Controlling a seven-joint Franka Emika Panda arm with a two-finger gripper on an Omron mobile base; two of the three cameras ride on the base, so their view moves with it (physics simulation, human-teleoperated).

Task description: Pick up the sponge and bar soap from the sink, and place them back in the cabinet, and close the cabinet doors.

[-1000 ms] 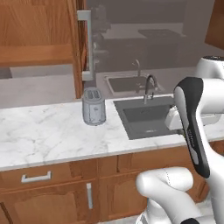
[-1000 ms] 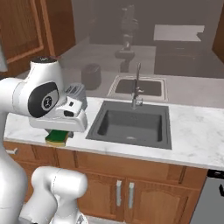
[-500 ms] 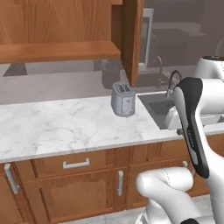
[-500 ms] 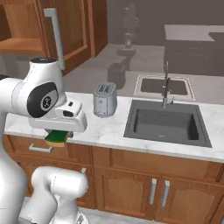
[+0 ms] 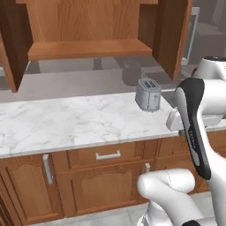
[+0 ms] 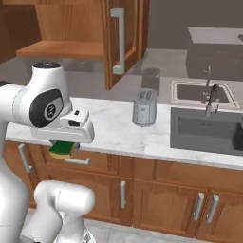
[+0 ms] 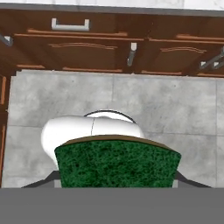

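Cabinet shelf bare, doors swung wide; toaster stands on counter below.

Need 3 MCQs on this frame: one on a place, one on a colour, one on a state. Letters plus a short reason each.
1. Where does the toaster stand?
A. on the marble counter, left of the sink
B. on the cabinet shelf
C. inside the sink

2. What colour is the sponge face seen in the hand view?
A. cream
B. dark green
C. pinkish-red

3. How do the cabinet doors stand?
A. both shut
B. open, with the shelf exposed
C. removed

Answers:
1 A: the right base view shows it on the counter beside the basin.
2 B: the pad in the gripper is dark green there.
3 B: the doors swing outward and the wooden shelf shows.
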